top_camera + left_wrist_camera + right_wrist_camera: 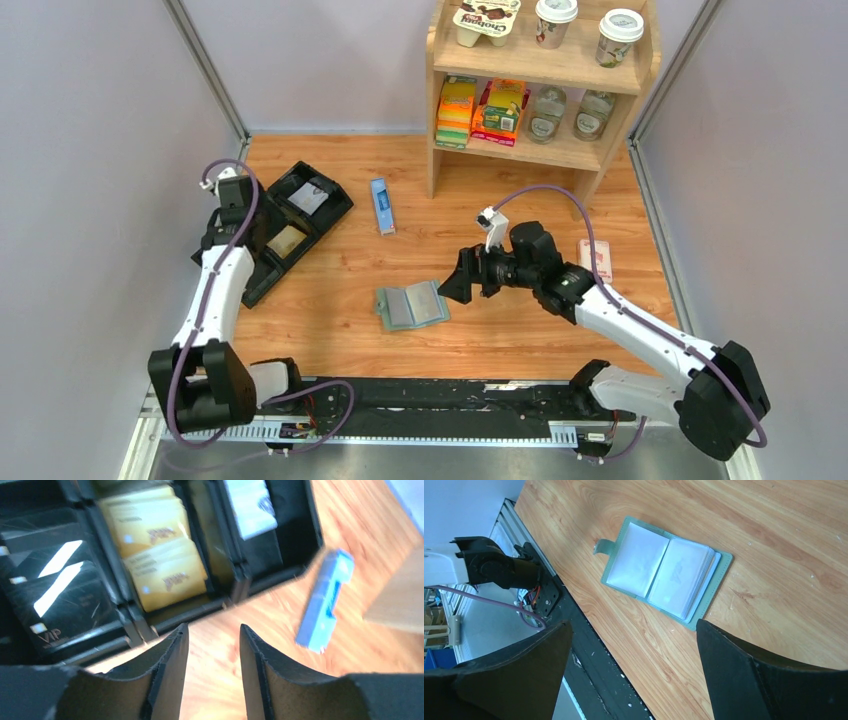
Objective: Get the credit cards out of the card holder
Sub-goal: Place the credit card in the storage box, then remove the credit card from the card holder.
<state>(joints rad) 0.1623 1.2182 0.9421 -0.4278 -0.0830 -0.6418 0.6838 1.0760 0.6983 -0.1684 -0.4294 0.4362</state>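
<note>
The card holder (411,306) lies open on the wooden table, sage green outside with pale pocket pages (667,572). I cannot tell whether a card sits in its pockets. Golden credit cards (155,545) lie stacked in one compartment of the black tray (235,570), which sits at the left (287,241). My left gripper (214,630) hovers over bare wood just beside the tray's edge, open and holding nothing. My right gripper (633,624) stands wide open a little to the right of the card holder (458,280), above the table and apart from it.
The tray (340,205) also holds black VIP cards (60,600) and a white card (250,505). A long blue box (382,205) lies behind the holder. A wooden shelf (540,80) with cups and packets stands at the back. A pink box (596,258) lies at the right.
</note>
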